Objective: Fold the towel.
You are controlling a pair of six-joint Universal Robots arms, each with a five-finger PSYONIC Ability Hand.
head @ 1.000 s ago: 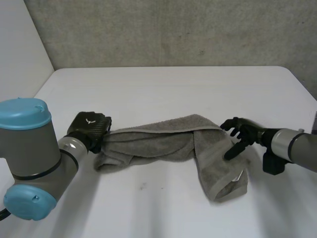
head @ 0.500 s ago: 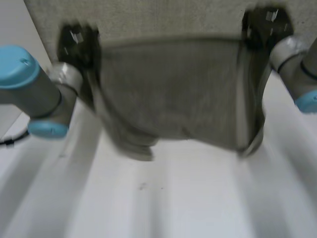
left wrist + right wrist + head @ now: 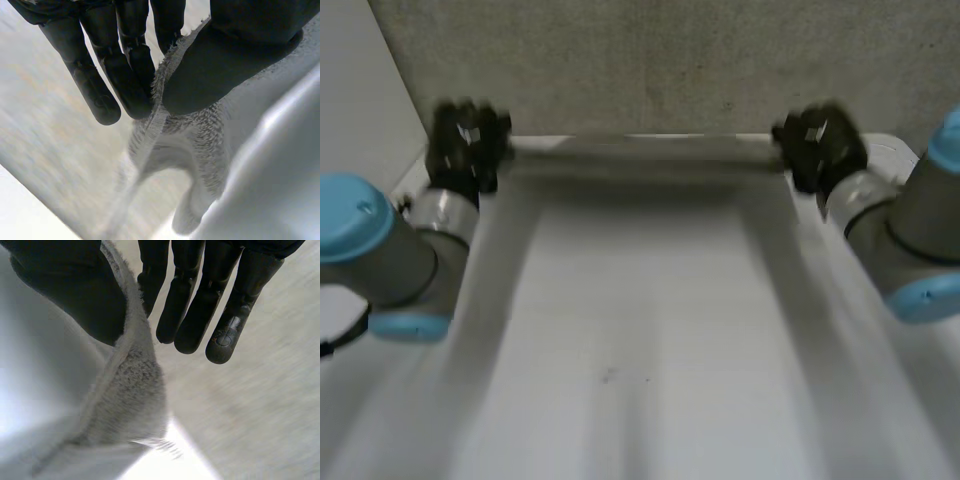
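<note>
At the far left of the worktop (image 3: 640, 370), the left hand (image 3: 468, 140) is raised with its back to the head camera. In its own wrist view, its thumb presses the hemmed edge of the grey towel (image 3: 200, 135) against nearly straight fingers (image 3: 127, 80), so the cloth is pinched between them. A terry fold hangs from that pinch, past the fingertips. Across at the far right, the right hand (image 3: 818, 145) is raised to about the same level. Its wrist view shows its thumb on one face of the towel's edge and its straight fingers (image 3: 187, 325) on the other, so this hand too has the cloth nipped. A loose corner droops under the thumb. Between the two hands, in the head view, the towel shows as a blurred grey band running level along the worktop's far edge. Behind the band is a speckled grey wall (image 3: 650, 60). What hangs below the band is too smeared to make out. The grey arms with light-blue caps reach in from either side.
</note>
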